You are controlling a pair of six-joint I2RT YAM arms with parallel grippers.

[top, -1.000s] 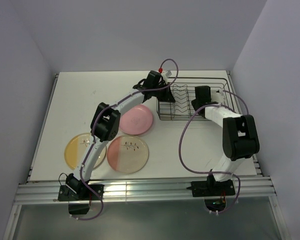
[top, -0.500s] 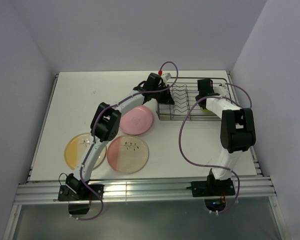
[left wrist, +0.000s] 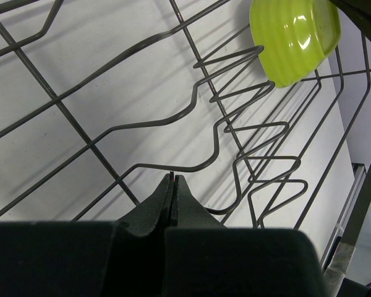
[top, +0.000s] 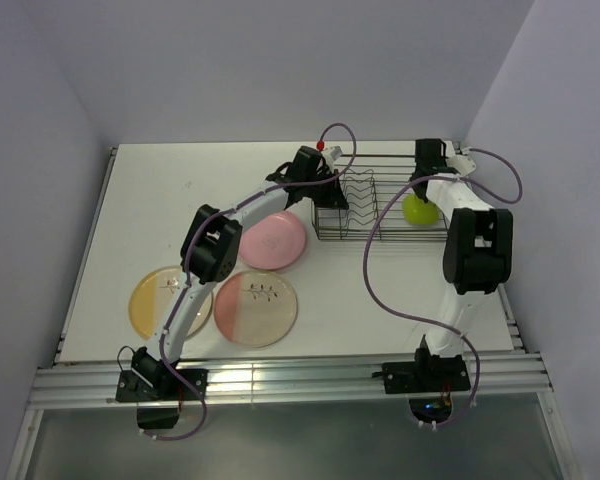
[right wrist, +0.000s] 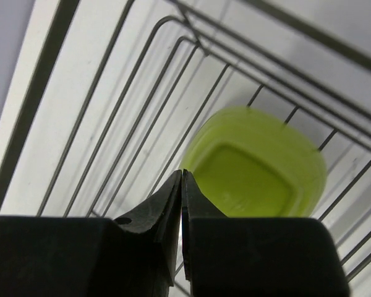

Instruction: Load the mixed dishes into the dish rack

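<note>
Glossy, stiff and probably slippery, the plain pink plate (top: 273, 240) lies flat beside the dish rack (top: 380, 238) and wants pinching at its rim; left gripper (left wrist: 173, 185) and right gripper (right wrist: 182, 179) are both closed, empty.

A white table (top: 150, 200) carries the dark wire dish rack (top: 380, 238) at its far right. Just left of the rack's near corner lies the plain pink plate (top: 273, 241). Nearer still lies the pink-and-cream plate (top: 255, 308), perhaps touching it. The yellow-and-cream plate (top: 148, 305) lies furthest left.
</note>
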